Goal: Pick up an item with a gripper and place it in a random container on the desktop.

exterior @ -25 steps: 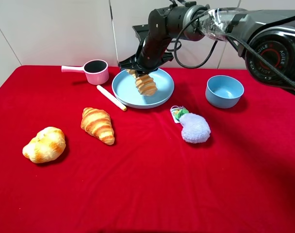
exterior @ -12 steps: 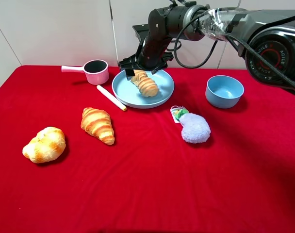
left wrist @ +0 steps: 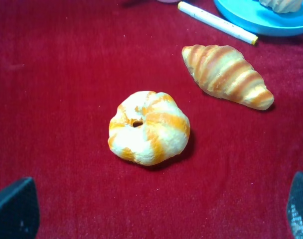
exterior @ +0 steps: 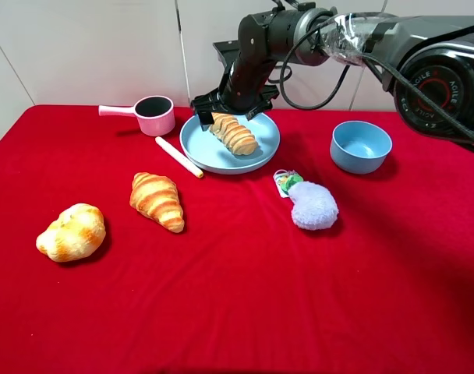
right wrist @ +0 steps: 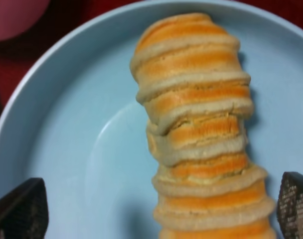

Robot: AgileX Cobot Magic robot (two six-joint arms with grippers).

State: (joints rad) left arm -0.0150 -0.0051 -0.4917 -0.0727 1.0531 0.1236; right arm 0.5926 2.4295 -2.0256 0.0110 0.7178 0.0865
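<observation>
Hovering over light blue plate [exterior: 202, 146], right gripper [exterior: 225, 114] jaws spread: ridged bread loaf [exterior: 235, 135] lies flat inside (we judge placement done). Left gripper [left wrist: 156, 206] jaws apart, empty.

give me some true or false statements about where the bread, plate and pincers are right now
1. The ridged bread loaf lies on the light blue plate. True.
2. The right pincer is shut on the loaf. False: its fingers stand open on either side of it.
3. The white marker lies on the plate. False: it lies on the red cloth beside the plate.
4. The croissant lies between the round bun and the plate. True.
5. The left pincer grips the bun. False: it is open, and the bun sits on the cloth.
</observation>
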